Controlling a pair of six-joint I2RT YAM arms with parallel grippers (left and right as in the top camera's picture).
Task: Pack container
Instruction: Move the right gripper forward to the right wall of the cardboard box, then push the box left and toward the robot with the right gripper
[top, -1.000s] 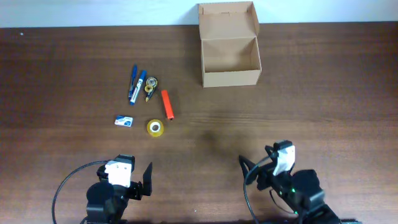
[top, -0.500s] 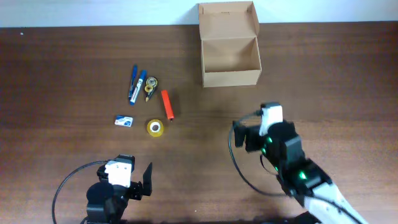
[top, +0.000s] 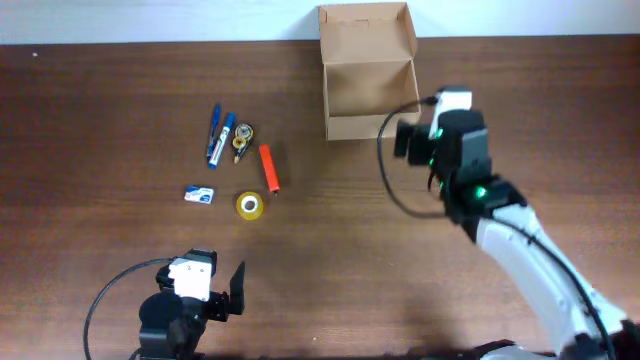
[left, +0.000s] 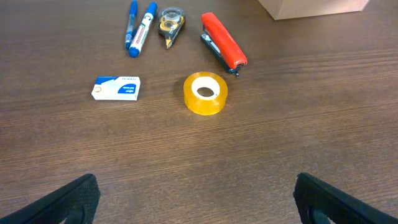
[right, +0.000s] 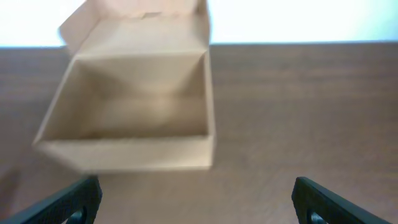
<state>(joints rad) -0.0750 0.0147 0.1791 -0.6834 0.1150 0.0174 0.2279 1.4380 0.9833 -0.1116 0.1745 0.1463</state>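
Observation:
The brown cardboard container (top: 368, 120) stands open at the back of the table, its flap lid tilted up behind it. It looks empty and fills the upper left of the right wrist view (right: 124, 155). My right gripper (top: 412, 138) is open and empty, just right of the container's front corner; it also shows in the right wrist view (right: 199, 205). My left gripper (top: 232, 290) is open and empty near the front edge; it also shows in the left wrist view (left: 199, 202).
Left of the container lie a yellow tape roll (top: 249, 205) (left: 205, 93), a red stapler (top: 269, 168) (left: 224, 48), two blue pens (top: 218, 135) (left: 137, 28), a correction tape dispenser (top: 243, 140) (left: 171, 17) and a small white and blue box (top: 199, 195) (left: 116, 88).
My right arm has swung from the table's front edge far back to beside the container. The left arm and the objects have not moved.

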